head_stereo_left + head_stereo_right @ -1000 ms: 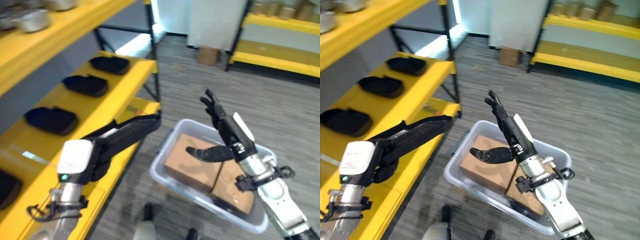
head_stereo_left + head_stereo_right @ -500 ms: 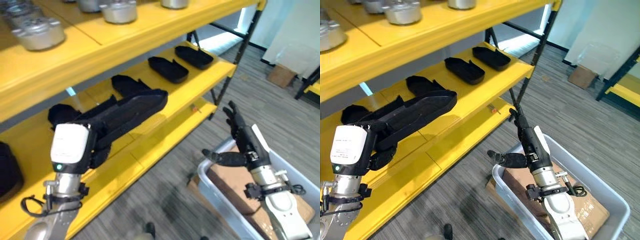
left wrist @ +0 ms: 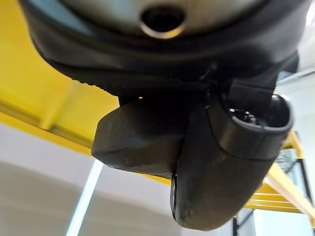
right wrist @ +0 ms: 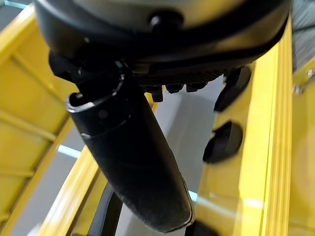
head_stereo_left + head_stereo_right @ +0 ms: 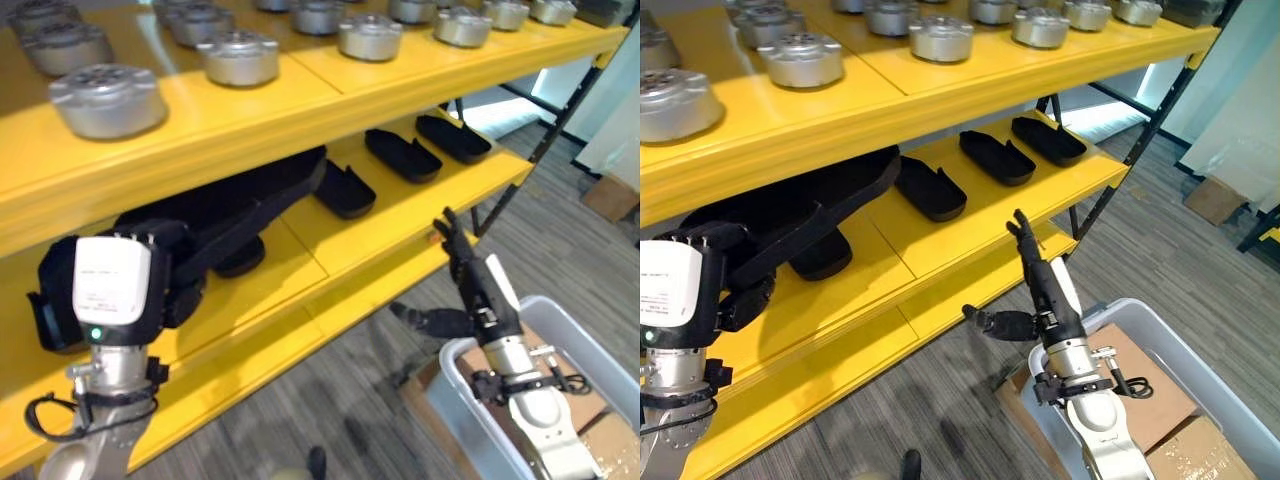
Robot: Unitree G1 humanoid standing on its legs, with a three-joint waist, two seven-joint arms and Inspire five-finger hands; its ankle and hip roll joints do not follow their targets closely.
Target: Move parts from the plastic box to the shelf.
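One long black part (image 5: 235,215) is clamped in the left hand (image 5: 165,285), its long axis reaching over the middle shelf (image 5: 330,245) front edge, inward. The right hand (image 5: 470,290), fingers spread and empty, is held beside the plastic box (image 5: 470,420).

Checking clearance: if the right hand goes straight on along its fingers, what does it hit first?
Probably nothing at the front edge of the middle shelf; it would pass above that into the gap between the shelves. The right hand is open, fingers pointing up toward it; nothing shows between, though depth is unclear.
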